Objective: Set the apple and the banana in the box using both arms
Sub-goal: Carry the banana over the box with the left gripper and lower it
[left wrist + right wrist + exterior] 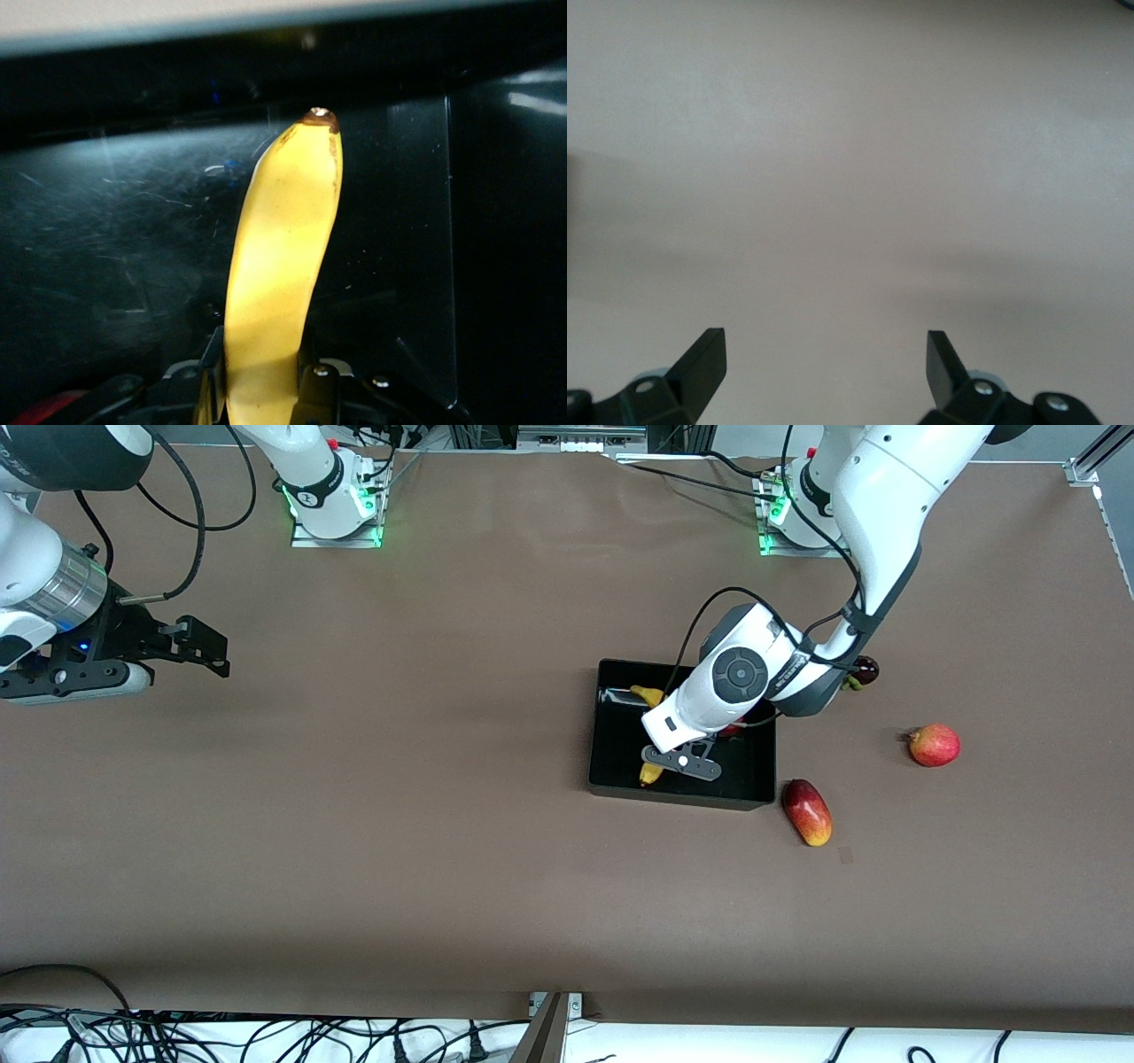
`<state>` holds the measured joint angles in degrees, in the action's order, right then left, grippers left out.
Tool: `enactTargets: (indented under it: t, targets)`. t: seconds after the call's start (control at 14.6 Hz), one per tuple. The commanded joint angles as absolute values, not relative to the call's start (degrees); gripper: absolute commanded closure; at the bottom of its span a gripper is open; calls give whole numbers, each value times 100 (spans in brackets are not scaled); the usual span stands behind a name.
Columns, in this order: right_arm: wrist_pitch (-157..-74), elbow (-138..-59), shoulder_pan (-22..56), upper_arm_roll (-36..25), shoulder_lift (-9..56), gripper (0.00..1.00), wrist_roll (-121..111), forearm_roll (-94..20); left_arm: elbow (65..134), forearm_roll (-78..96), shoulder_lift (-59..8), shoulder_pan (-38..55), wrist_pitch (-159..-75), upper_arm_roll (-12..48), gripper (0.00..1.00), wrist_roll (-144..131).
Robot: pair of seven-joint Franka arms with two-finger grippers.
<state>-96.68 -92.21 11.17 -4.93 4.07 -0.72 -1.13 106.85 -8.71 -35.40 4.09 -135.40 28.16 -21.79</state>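
Note:
The black box [678,794] stands toward the left arm's end of the table. The yellow banana [646,694] lies in it, its two ends showing past the left arm's hand. My left gripper [666,737] is low inside the box and shut on the banana [283,248], a finger on each side [263,390]. A small red bit of the apple [732,731] shows in the box beside the hand, mostly hidden; it also shows in the left wrist view [44,409]. My right gripper [208,651] waits open and empty over bare table [824,354].
Outside the box lie an oblong red-and-yellow fruit [807,811] nearer the front camera, a round red-orange fruit [935,745] toward the left arm's end, and a dark fruit [864,670] partly under the left arm. Brown cloth covers the table.

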Motion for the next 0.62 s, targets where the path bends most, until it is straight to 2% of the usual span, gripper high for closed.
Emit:
enactTargets:
  t: [0.0, 0.21, 0.55]
  targets:
    - [-9650, -9193, 1046, -431, 369, 0, -70, -18, 10740, -1019, -3524, 422, -13623, 2795, 1, -2259]
    - [-9650, -9193, 1046, -431, 369, 0, -70, -18, 10732, -1151, -3210, 317, -13387, 2821, 0, -2250]
    - [-9650, -9193, 1046, -431, 369, 0, -70, -18, 10644, -1143, -1647, 1, -12070, 2830, 0, -2066]
